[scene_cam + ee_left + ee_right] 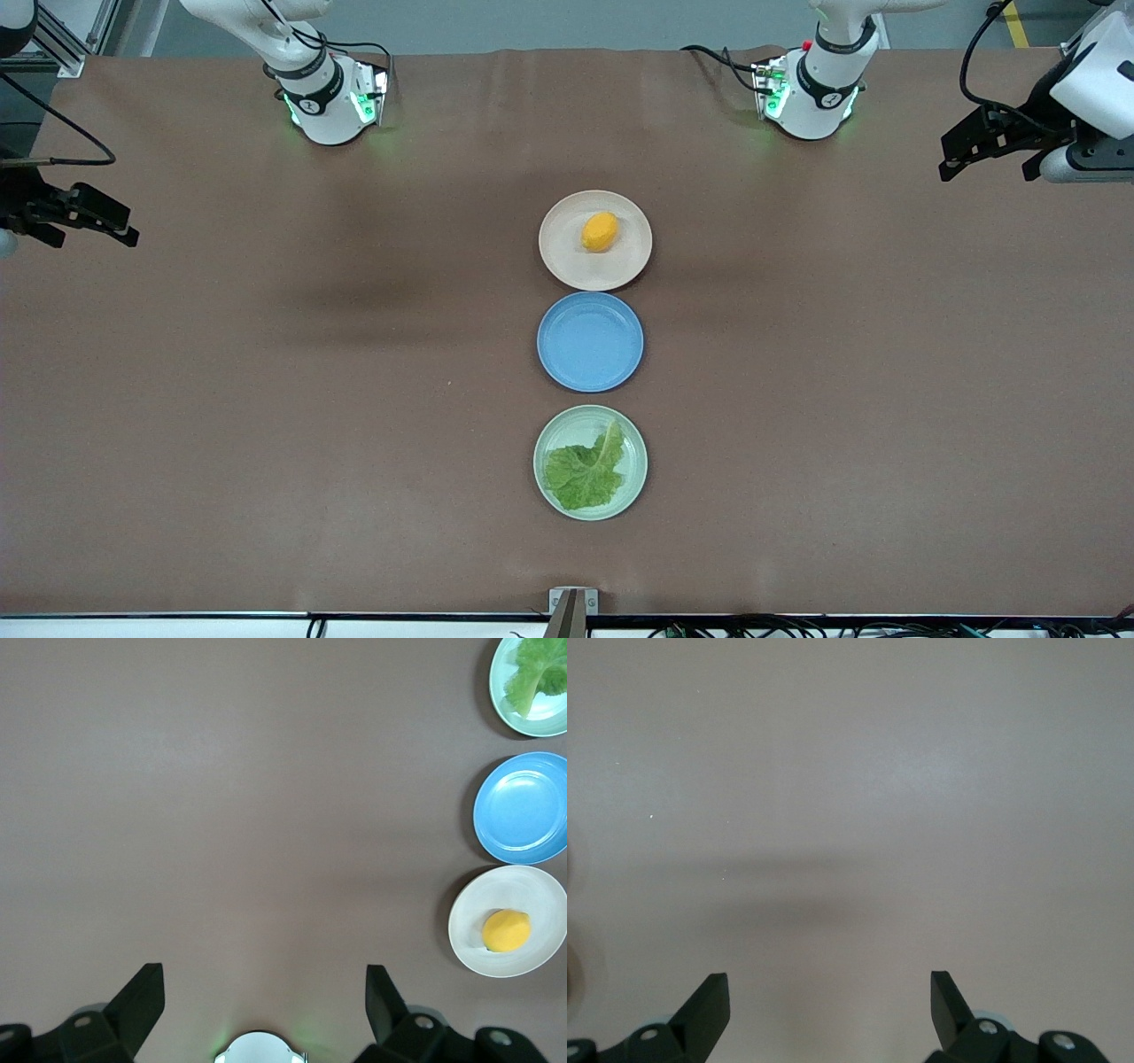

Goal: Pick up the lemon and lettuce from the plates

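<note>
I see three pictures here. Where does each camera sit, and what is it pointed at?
Front view: high across the table, facing both arm bases; shows the pinkish-beige plate, blue plate, mint green plate, left gripper and right gripper, both open.
Left wrist view: on the left arm, looking down past its gripper at brown table and plates.
Right wrist view: on the right arm, its gripper over bare table.
Shared by front and left wrist: the small yellow-orange lemon and crinkly green lettuce leaf.
</note>
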